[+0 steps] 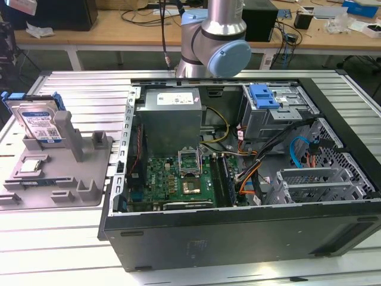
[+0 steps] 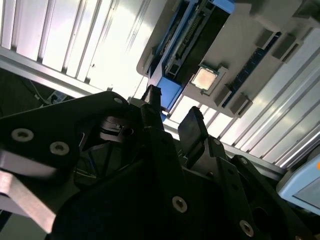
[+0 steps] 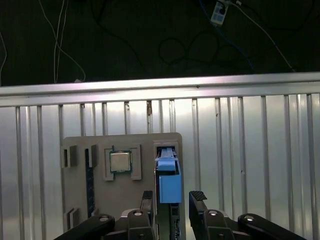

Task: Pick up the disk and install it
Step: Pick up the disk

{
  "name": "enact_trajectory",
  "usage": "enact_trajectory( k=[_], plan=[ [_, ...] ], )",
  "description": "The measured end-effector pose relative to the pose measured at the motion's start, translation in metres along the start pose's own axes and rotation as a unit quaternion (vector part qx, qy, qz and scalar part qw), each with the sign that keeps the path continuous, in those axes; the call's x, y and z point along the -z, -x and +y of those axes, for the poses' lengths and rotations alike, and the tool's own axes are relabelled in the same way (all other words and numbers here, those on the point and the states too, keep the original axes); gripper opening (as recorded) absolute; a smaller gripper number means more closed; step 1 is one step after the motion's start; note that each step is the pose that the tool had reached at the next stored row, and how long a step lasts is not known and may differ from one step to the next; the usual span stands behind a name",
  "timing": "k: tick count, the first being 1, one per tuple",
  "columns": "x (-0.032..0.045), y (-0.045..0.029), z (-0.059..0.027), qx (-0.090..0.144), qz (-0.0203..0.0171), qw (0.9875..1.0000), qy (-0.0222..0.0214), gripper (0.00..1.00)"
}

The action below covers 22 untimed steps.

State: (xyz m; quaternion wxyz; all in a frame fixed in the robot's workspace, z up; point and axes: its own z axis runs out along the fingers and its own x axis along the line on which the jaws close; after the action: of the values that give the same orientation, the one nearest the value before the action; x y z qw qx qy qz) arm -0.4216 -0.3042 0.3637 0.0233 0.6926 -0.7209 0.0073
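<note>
We log the disk (image 1: pixel 39 122): silver face, white-and-blue label, blue frame, standing on edge in the grey holder (image 1: pixel 98 170). Gripper (image 3: pixel 172 197) spread and empty; the disk's blue edge lies just beyond its fingertips, in line with the gap.

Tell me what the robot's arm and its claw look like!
The arm is a shiny silver tube with grey joints and a round light-blue cap. The gripper is black and chunky, with two blocky fingers and small silver screws.
</note>
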Motion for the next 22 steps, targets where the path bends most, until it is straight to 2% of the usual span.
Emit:
enact_trajectory(
  k=[22],
  plan=[
    [-0.0142,-0.0039,-0.0009,0.0,0.0,1.0,-0.0001,0.42]
  ],
)
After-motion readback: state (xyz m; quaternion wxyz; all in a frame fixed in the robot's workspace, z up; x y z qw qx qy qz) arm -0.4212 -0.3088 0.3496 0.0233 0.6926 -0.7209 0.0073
